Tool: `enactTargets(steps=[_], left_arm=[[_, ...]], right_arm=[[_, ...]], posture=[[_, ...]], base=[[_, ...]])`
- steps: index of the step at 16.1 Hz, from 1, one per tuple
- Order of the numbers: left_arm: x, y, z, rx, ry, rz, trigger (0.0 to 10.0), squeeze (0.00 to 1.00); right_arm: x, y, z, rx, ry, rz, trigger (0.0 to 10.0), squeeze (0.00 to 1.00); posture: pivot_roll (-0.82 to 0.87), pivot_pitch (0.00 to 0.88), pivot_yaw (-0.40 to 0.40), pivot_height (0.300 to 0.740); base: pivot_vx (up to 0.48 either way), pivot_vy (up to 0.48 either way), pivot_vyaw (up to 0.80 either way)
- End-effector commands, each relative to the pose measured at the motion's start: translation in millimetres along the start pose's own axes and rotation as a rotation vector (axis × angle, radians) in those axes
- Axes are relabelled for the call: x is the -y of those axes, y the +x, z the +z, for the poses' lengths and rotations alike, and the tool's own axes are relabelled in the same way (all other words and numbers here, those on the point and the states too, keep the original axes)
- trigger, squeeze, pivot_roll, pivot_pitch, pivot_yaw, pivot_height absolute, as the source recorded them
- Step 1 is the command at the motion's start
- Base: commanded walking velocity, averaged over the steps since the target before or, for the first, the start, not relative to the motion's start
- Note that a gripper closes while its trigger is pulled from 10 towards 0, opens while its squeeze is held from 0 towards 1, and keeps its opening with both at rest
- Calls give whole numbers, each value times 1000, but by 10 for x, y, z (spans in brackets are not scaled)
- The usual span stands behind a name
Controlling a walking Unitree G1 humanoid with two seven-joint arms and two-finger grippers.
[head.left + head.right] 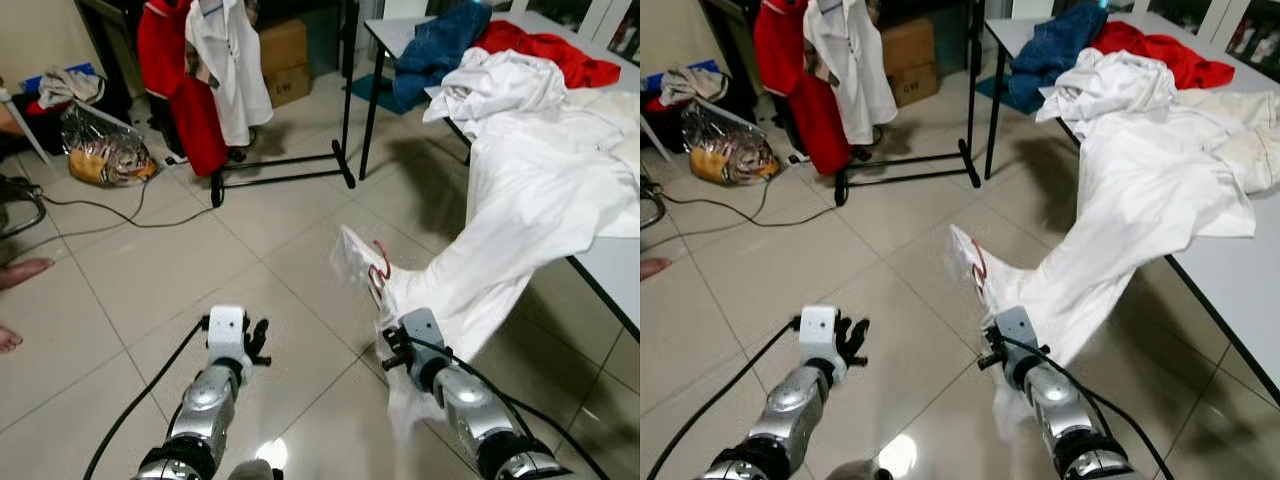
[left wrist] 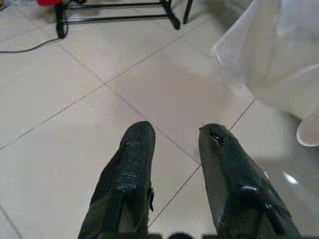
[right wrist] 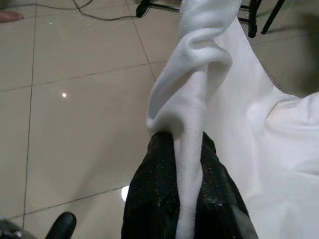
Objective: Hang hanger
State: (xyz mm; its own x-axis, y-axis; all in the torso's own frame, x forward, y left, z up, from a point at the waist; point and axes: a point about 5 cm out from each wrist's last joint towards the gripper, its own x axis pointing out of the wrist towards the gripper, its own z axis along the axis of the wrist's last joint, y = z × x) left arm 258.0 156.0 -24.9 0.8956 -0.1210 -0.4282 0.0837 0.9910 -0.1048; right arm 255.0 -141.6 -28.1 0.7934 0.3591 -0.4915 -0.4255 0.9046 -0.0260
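Right gripper point(image 3: 187, 149): jaws clamped on a twisted fold of white garment point(image 3: 199, 74), the cloth pinched between the two black fingers point(image 3: 159, 179) and rising out past the tips. Beyond the jaws, the same garment runs up as a long white drape from the gripper to the edge of the table point(image 1: 610, 270), where it spreads flat over the top. Red hanger point(image 1: 381, 262): a thin red loop lodged in the bunched end of the garment just ahead of the right gripper, above the floor tiles; how it sits inside the cloth cannot be told. Left gripper point(image 2: 174, 134): jaws apart, nothing between them, held low over bare tiled floor point(image 2: 75, 99), well to the left of the garment. Farther out from the left jaws: a black clothes rack point(image 1: 280, 170) with its foot bars on the tiles, carrying a red garment point(image 1: 185, 90) and a white shirt point(image 1: 230, 70) side by side. Behind the rack, cardboard boxes point(image 1: 285, 60). Left of the rack, a crinkled clear plastic bag point(image 1: 100, 150) on the floor, with a black cable point(image 1: 100, 210) trailing across the tiles near it. On the table beyond the right jaws: a blue garment point(image 1: 435, 45), a red cloth point(image 1: 545, 50) and further white laundry point(image 1: 500, 80) heaped together. At the far left edge, a person's bare foot point(image 1: 20, 270) on the tiles.
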Motion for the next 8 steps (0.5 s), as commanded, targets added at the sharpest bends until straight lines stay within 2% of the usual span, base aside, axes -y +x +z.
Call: enactTargets(steps=[1,5,6,8], left_arm=[[-26,3,-28,-22,-6,36,10000,0],[-32,-3,-84,-64,-7,55,10000,0],[-38,-27,-174,-123,3,63,10000,0],[-24,-48,-223,-145,31,43,10000,0]], right_arm=[[-36,4,-11,3,-18,-2,10000,0],[-51,15,-11,-5,-33,-9,10000,0],[-63,10,-49,-29,-57,-6,10000,0],[-68,-14,-98,-43,-79,-4,10000,0]], posture=[[131,0,23,740],[132,0,24,740],[132,0,25,740],[128,0,24,740]], base=[[0,0,0],[0,0,0],[0,0,0],[0,0,0]])
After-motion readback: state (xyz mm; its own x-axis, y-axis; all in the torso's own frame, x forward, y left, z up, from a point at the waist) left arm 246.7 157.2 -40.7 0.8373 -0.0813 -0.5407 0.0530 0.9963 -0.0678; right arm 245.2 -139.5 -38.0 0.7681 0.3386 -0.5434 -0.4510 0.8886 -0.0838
